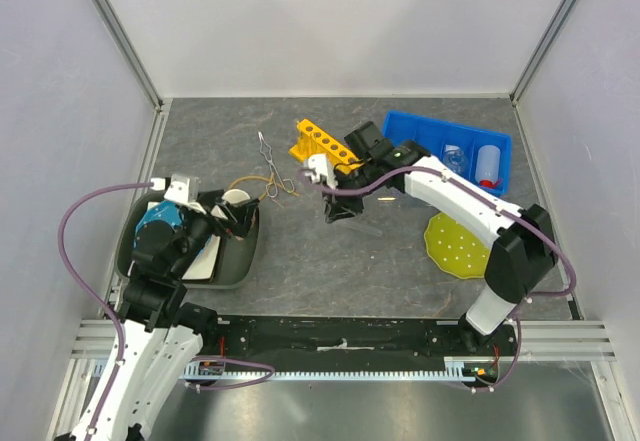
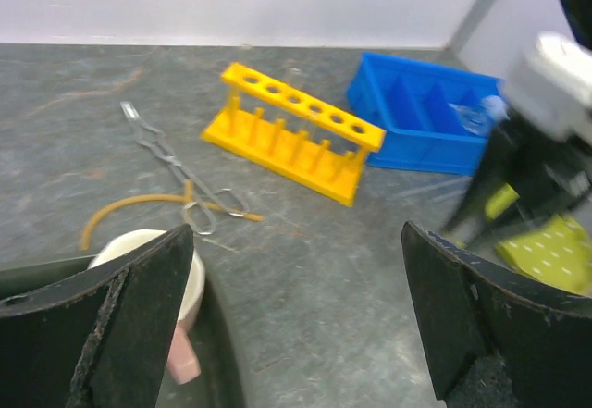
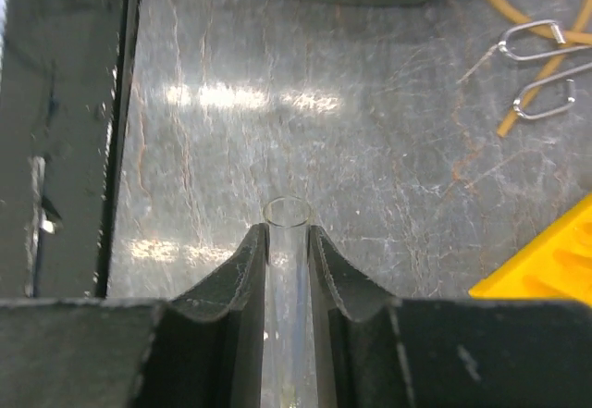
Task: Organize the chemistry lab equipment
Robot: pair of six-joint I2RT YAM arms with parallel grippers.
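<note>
Gripping one clear tube (image 3: 288, 288), the right gripper (image 3: 288, 240) hovers near the one yellow rack (image 2: 291, 130).
Left gripper (image 2: 296, 234) gapes wide over a grey tray (image 1: 238, 266) holding one mug (image 2: 139, 246); blue bin (image 1: 420, 128) holds one flask (image 1: 455, 156) and one squeeze bottle (image 1: 488, 164).

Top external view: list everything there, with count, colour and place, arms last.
rack: one, yellow, back centre
tongs: one, metal, left of rack
rubber loop: one, tan, at tongs' handles
bin: one, blue, back right
squeeze bottle: one, white, red nozzle, in bin
flask: one, clear, in bin
plate: one, yellow-green dotted, right
tray: one, dark grey, left
mug: one, cream, in tray
glass tube: one, clear, in right gripper
left gripper: open, over tray
right gripper: shut on glass tube
</note>
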